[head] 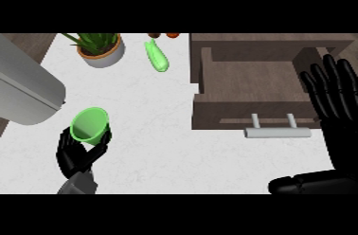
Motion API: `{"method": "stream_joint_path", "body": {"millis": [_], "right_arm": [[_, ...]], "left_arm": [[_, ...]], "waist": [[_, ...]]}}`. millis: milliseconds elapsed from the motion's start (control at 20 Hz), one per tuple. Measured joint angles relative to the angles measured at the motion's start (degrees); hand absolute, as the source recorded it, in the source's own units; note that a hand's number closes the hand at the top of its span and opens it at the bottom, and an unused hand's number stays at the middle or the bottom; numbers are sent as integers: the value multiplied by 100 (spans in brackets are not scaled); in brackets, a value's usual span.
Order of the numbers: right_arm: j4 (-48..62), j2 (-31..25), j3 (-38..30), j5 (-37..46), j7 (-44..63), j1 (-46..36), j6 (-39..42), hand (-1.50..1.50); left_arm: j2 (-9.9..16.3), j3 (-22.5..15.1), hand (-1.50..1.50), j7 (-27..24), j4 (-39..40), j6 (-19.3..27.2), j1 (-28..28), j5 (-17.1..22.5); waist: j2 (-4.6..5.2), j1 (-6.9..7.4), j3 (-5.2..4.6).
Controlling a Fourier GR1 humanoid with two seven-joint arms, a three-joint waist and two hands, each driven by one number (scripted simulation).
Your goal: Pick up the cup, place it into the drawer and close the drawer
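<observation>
We see the left hand [78, 153] curled round the green cup [90, 126] over the white worktop [154, 134] — well apart from the open drawer [252, 94]; the right hand [334, 99] rests open, fingers up.

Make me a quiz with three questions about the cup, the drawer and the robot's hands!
1. Where is the cup?
A. in the drawer
B. in the left hand
C. beside the plant

2. What colour is the cup?
A. green
B. red
C. blue

3. How is the drawer now?
A. shut
B. open with nothing in it
C. open with the cup inside

Answers:
1 B, the left hand curls round the cup.
2 A, it is bright green.
3 B, the drawer is pulled out and only its bare floor shows; the right hand rests open beside it.
</observation>
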Motion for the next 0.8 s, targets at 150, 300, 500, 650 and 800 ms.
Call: {"method": "stream_joint_path", "body": {"millis": [150, 300, 500, 650, 800], "right_arm": [[-31, 0, 1, 2, 63, -77, -36, -150], [-6, -29, -33, -19, 45, -76, -5, -150], [83, 0, -20, 27, -118, -6, 29, -150], [30, 9, 14, 44, -20, -18, -8, -150], [9, -8, -15, 13, -9, 10, 8, -150]], "left_arm": [[62, 42, 150, -131, 112, 34, -102, -76], [129, -281, 150, -57, 99, -226, -113, -364], [293, -821, 150, 163, 31, -832, -115, -783], [388, -1027, 150, 255, -158, -1083, -118, -925], [468, -1145, 150, 348, -466, -1320, -95, -945]], "waist": [[2, -6, -2], [0, -13, -2], [1, -17, -1], [-5, -1, -1], [-10, 11, 1]]}}
